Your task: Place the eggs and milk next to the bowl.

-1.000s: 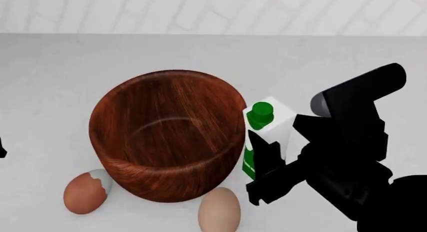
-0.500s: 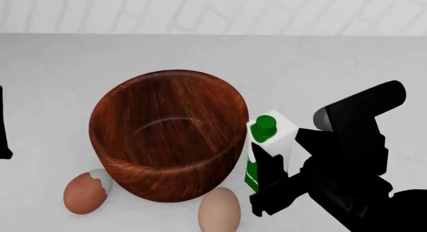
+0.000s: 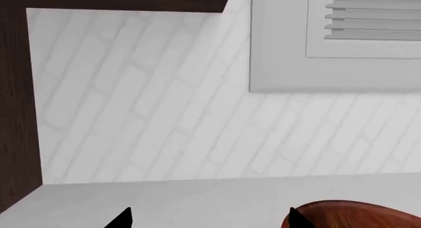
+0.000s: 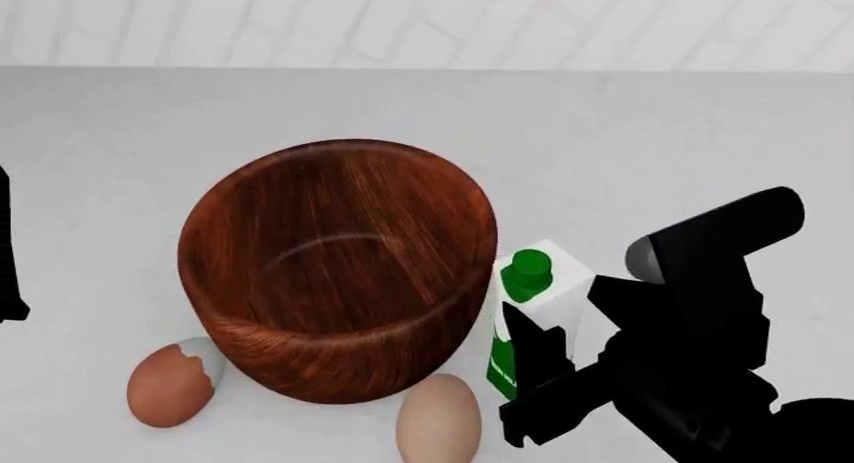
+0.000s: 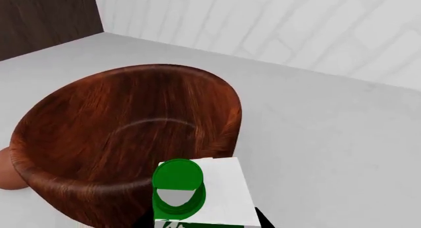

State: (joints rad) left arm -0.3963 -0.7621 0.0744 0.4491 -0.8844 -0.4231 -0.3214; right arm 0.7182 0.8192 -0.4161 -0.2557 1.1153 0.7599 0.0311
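Large, deep, round bowl [image 4: 336,268] of reddish-brown streaked wood, centre of the head frame, thick-rimmed, with nothing visible inside. Same bowl [image 5: 125,139] filling the left and middle of the right wrist frame, and a sliver of its rim [image 3: 358,214] at the lower right edge of the left wrist frame.

Small white milk carton with a green round cap [image 4: 534,308], just right of the bowl in the head frame, touching or almost touching the outer wall, upright or nearly so. Pinched by the black right gripper [image 4: 554,368], one dark finger [image 4: 527,348] across the carton's front face, arm filling the lower right corner. In the right wrist frame, carton top and cap [image 5: 197,198] at the bottom centre, hard against the bowl's rim.

Reddish-brown egg with a pale grey-white patch [image 4: 170,383] at lower left, just beside the bowl's base. Plain tan-pink egg [image 4: 439,419] at bottom centre, between bowl and gripper, close to both.

Left gripper [image 3: 207,219]: only two dark fingertips [image 3: 120,219] at the bottom edge, set well apart, nothing between them. White counter [image 4: 667,133] beneath, pale brick wall [image 3: 164,114] behind.
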